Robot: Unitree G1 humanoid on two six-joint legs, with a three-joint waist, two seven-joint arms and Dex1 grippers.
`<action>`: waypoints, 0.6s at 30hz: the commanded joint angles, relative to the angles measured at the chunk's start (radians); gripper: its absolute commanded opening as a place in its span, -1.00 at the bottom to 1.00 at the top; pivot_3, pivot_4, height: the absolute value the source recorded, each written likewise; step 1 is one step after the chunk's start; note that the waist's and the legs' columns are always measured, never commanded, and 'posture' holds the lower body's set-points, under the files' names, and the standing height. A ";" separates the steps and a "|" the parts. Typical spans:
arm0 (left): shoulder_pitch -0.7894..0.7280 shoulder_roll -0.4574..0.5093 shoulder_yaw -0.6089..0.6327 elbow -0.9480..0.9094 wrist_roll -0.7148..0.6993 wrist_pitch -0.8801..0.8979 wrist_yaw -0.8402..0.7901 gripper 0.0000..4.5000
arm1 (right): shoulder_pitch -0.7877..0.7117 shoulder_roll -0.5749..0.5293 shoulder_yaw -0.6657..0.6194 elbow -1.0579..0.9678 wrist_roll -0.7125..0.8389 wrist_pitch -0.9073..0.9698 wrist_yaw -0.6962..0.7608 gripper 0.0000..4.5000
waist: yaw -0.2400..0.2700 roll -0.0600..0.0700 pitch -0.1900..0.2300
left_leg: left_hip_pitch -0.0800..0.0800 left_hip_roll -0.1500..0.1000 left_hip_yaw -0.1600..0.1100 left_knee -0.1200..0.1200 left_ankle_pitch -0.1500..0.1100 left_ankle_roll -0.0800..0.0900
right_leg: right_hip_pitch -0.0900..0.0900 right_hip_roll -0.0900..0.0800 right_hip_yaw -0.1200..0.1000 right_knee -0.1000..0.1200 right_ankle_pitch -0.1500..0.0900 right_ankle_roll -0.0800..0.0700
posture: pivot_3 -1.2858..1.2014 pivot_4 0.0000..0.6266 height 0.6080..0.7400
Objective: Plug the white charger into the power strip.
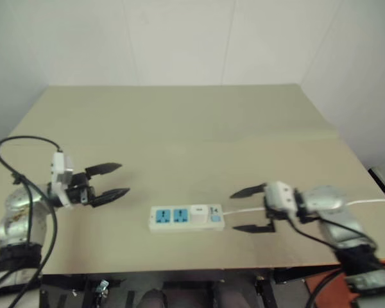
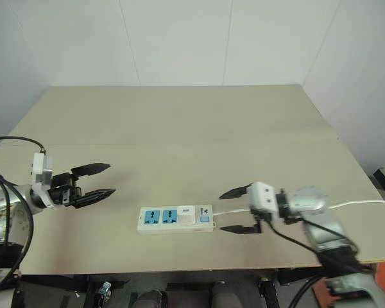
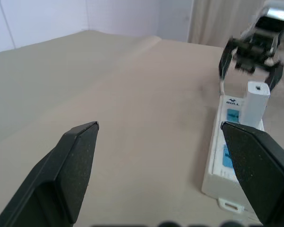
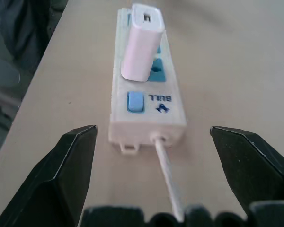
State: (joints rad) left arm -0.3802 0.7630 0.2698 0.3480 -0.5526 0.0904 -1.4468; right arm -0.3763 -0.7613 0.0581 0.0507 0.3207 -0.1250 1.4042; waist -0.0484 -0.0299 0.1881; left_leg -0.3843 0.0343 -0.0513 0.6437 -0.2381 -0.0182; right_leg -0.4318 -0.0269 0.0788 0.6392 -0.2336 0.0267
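The power strip [image 1: 187,218] lies flat near the six o'clock edge of the tan surface [image 1: 192,128], its long axis running from nine to three o'clock. The white charger [image 1: 198,212] stands upright in the socket nearest the switch, with two blue sockets [image 1: 171,215] bare on its nine o'clock side and the blue switch [image 4: 135,101] on its three o'clock side. From the head views the charger reads as little more than a pale square on the strip; the right wrist view shows it as a tall, rounded block rising from the strip, with a small slot in its top face, and also shows the printed brand mark beside the switch. The white cable [image 4: 168,175] leaves the switch end of the strip and runs off toward three o'clock, passing between the fingers of the right end effector [image 1: 250,209]. That end effector hangs just past the switch end, pointing toward nine o'clock, its fingers spread wide and holding nothing. The left end effector [image 1: 109,181] sits well apart from the strip at about nine o'clock, pointing toward three o'clock, its fingers likewise spread and empty. The left wrist view looks along the strip from the far end, with the charger standing up and the right end effector blurred beyond it.
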 commanded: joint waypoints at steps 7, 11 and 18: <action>0.107 0.072 0.029 -0.100 0.001 -0.024 -0.035 1.00 | 0.116 -0.254 -0.226 -0.095 0.111 0.053 0.074 0.97 | 0.004 0.001 0.001 | -0.001 0.000 0.001 0.000 0.000 -0.001 | -0.001 -0.001 0.000 -0.001 -0.001 0.000 | 0.03 -0.52 1.00; 0.126 0.066 0.033 -0.120 0.001 -0.029 -0.019 1.00 | 0.161 -0.287 -0.272 -0.118 0.124 0.055 0.063 0.97 | 0.005 0.001 0.001 | -0.001 0.000 0.001 0.000 0.000 -0.001 | -0.001 -0.001 0.000 0.000 -0.001 0.000 | 0.03 -0.52 1.00; 0.123 0.065 0.025 -0.114 0.009 -0.038 -0.018 1.00 | 0.200 -0.294 -0.299 -0.153 0.129 0.072 0.042 0.97 | 0.004 0.001 0.001 | -0.001 0.000 0.002 0.000 0.000 -0.001 | -0.001 -0.001 0.001 0.000 -0.001 0.000 | 0.03 -0.52 1.00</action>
State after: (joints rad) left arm -0.2584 0.8124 0.2731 0.2517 -0.5387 0.0676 -1.4652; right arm -0.1762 -1.0363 -0.1891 -0.0704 0.4175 -0.0603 1.4530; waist -0.0448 -0.0294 0.1890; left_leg -0.3852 0.0342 -0.0496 0.6440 -0.2385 -0.0187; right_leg -0.4327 -0.0277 0.0793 0.6397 -0.2343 0.0270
